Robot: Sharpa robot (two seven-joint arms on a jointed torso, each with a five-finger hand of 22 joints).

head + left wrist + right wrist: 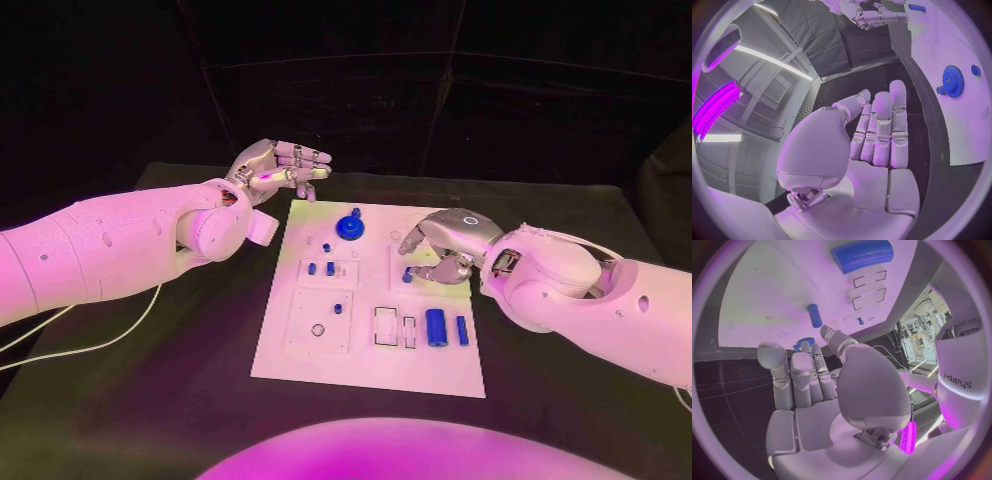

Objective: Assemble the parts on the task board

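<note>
You had a black table (173, 400) before you, with a flat white rectangular task board (375, 375) lying at its middle and a thin white cable (87, 345) trailing across its left edge.

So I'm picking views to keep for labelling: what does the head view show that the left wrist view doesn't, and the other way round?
The head view alone takes in the whole task board, including the big blue cylinder near its front edge. The left wrist view alone shows the palm side of the left hand, fingers straight and holding nothing. Both show the blue gear, the board and the right hand.
</note>
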